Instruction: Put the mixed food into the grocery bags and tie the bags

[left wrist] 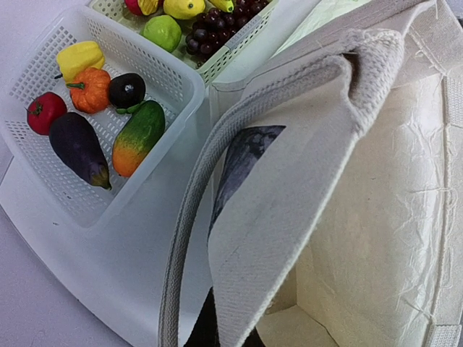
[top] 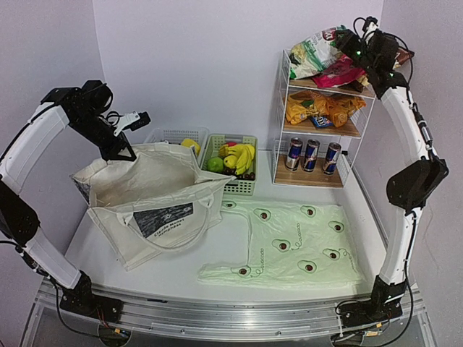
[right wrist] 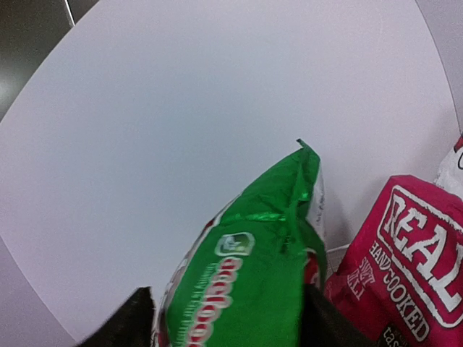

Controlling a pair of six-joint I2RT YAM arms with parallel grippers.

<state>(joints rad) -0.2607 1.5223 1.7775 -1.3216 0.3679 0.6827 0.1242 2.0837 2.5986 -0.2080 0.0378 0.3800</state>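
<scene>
The cream canvas tote [top: 145, 195] stands open at the left, and my left gripper [top: 124, 150] is shut on its back rim. In the left wrist view the tote's cloth [left wrist: 289, 181] covers the dark fingers [left wrist: 210, 329]. The avocado-printed plastic bag [top: 289, 246] lies flat at the centre right. My right gripper [top: 346, 45] is open at the top shelf, its fingers on either side of the green-white crisp packet [right wrist: 246, 289]. Orange crisp packets [top: 322, 108] lie on the middle shelf and drink cans [top: 311, 154] on the bottom one. Bananas [top: 241, 155] and grapes [left wrist: 213, 36] are in the green basket.
The wire shelf rack [top: 354, 155] stands at the back right. A pink crisp packet [right wrist: 412, 253] lies right beside the green one. The white basket [left wrist: 43, 72] behind the tote holds an eggplant [left wrist: 78, 148] and other toy vegetables. The green basket [top: 242, 186] sits next to it.
</scene>
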